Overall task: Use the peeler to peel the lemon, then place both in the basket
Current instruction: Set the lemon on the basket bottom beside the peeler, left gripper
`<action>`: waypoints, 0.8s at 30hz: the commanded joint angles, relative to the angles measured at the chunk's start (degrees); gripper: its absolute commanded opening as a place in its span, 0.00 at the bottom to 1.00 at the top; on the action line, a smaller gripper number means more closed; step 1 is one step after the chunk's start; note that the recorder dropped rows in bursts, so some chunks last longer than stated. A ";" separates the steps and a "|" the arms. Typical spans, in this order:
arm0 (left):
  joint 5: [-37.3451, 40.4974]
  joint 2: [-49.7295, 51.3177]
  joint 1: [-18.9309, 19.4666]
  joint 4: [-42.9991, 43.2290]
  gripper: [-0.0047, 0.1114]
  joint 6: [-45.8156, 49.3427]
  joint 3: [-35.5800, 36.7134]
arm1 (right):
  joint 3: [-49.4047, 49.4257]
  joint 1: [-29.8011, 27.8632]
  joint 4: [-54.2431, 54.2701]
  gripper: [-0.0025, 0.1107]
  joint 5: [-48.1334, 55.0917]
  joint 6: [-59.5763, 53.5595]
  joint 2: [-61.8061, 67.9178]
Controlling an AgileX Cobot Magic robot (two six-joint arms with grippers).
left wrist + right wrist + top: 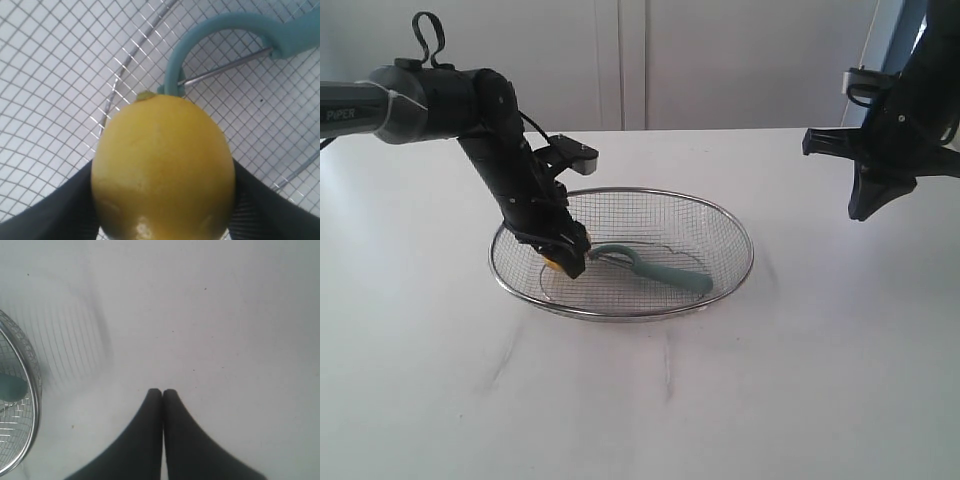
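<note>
The yellow lemon (552,264) (162,170) is low inside the wire-mesh basket (740,232) (50,75), at its left side. My left gripper (565,252) (163,167) reaches down into the basket, and its two dark fingers (55,215) press the lemon's sides, so it is shut on the lemon. The teal-handled peeler (665,272) (200,35) lies on the basket floor just beyond the lemon, with its blade head towards it. My right gripper (860,208) (162,391) hangs over the bare table at the right, shut and empty.
White table (800,380) all round the basket. In the right wrist view the basket's rim (31,390) and a bit of teal handle (11,387) show at one edge. A white wall stands behind the table.
</note>
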 commanded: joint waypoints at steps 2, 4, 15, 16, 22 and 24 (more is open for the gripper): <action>-0.59 -0.49 0.11 -0.33 0.04 -0.33 -0.21 | 0.10 -0.19 0.05 0.02 -0.48 0.28 -0.77; -0.59 -0.49 0.11 -0.33 0.04 -0.33 -0.21 | 0.10 -0.19 0.05 0.02 -0.48 0.28 -0.77; -0.56 0.71 0.11 0.74 0.26 -0.33 -0.21 | 0.10 -0.19 0.05 0.02 -0.48 0.28 -0.77; -0.70 0.99 0.11 0.74 0.30 -0.33 -0.21 | 0.10 -0.19 0.05 0.02 -0.48 0.28 -0.77; -0.78 1.22 0.11 0.62 0.46 -0.33 -0.21 | 0.10 -0.19 0.05 0.02 -0.48 0.28 -0.77; 0.06 1.37 0.11 0.85 0.55 -0.21 -0.21 | 0.10 -0.19 0.05 0.02 -0.48 0.28 -0.77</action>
